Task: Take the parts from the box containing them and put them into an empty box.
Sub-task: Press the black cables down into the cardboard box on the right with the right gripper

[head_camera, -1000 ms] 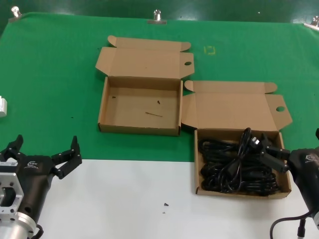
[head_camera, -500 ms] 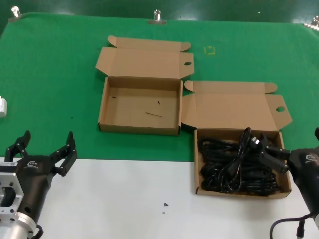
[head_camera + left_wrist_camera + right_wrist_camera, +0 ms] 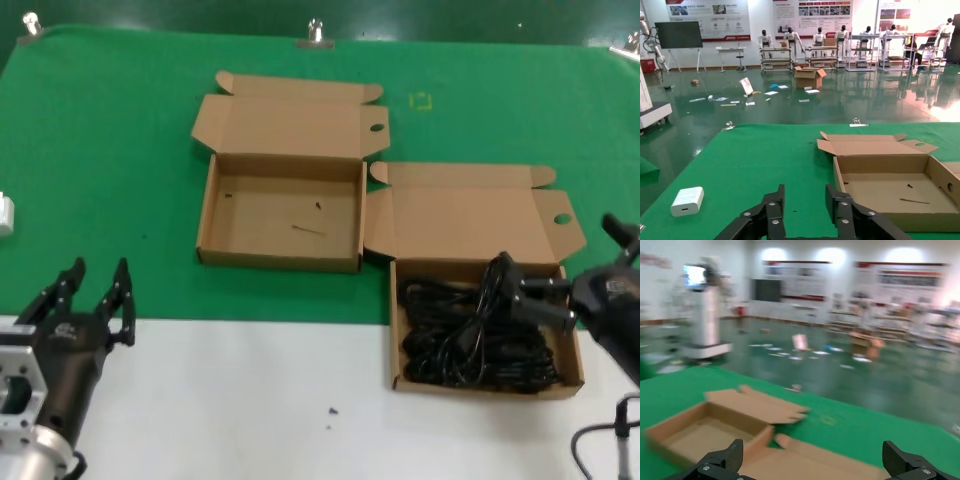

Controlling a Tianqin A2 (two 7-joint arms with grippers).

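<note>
Green cloth covers most of the desk [image 3: 120, 150], with a white strip along the near edge where the robot stands. Behind it is a big hall with a shiny floor, posters and racks.

Two brown cardboard mailer boxes sit on the green, both with lids flipped back. The empty box [image 3: 281, 212] is farther back and more toward the middle, with just a thin dark line and a few specks on its floor. The box holding the parts [image 3: 482, 300] is nearer and off to the robot's right, its front hanging over onto the white strip, one corner just beside the empty one.

Inside it, the power cords [image 3: 470, 335] are a black tangle filling the floor, one loop and a plug sticking up.

Right pincer [image 3: 585, 262] is spread wide over the right edge of that box, gripping nothing. Left pincer [image 3: 88, 300] hangs over the near left desk edge, fingers somewhat apart, nothing in it.

Small white adapter [image 3: 687, 201] lies far left on the cloth.
</note>
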